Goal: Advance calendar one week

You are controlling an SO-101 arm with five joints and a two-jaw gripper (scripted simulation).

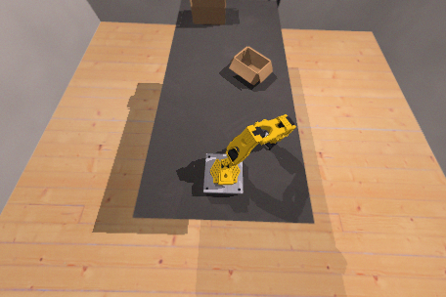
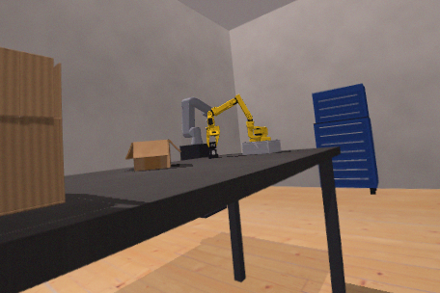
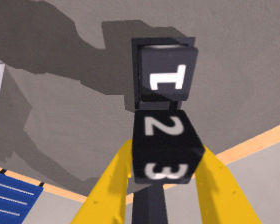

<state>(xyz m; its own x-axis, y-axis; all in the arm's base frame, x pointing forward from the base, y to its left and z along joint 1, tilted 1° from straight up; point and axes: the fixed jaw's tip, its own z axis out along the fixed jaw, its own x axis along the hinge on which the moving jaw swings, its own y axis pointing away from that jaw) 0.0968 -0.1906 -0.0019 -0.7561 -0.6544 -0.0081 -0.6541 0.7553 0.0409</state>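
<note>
One cube (image 3: 167, 147) clenched in gripper (image 2: 212, 143) (image 3: 165, 155), above tray (image 3: 136, 75) near bench's (image 1: 196, 109) (image 2: 270, 166) side edge; other cube (image 3: 168, 75) seated. Replacing step, seemingly; next: align, lower.

In the wrist view, 3 digits can be read, all white on black and all turned sideways in that view. A "1" stands on the top of the far cube (image 3: 166, 75) (image 2: 213, 153). The near cube (image 3: 163, 142) (image 2: 212, 146) bears 2: a "2" on the face nearer the "1", and a "3" on the adjoining face. In the exterior view, pale marks show on the cubes, too small to read.
</note>
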